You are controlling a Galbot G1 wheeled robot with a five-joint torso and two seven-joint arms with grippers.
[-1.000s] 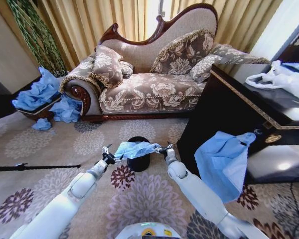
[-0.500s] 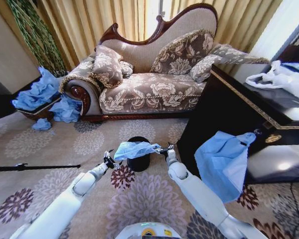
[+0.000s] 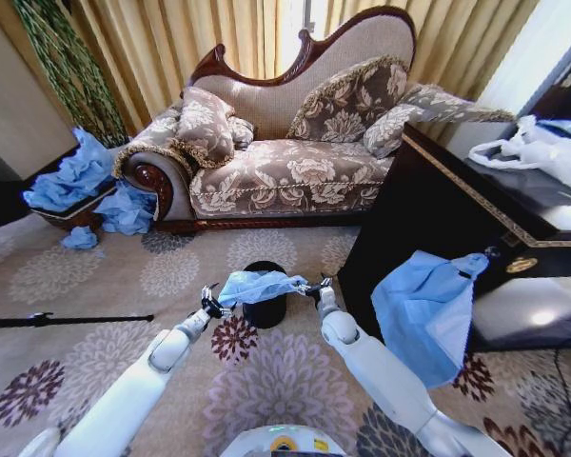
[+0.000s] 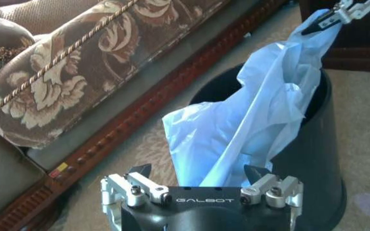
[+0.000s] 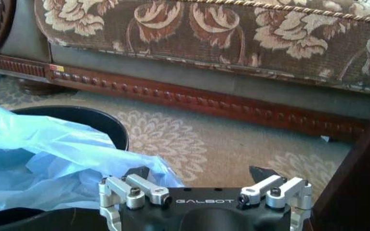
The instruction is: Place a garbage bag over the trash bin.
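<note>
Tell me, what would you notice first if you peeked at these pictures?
Probably the light blue garbage bag, stretched between the left tool and the right tool just above the small black trash bin on the flowery carpet. Next, the big patterned sofa behind the bin, with a heap of blue plastic beside its left end.
</note>
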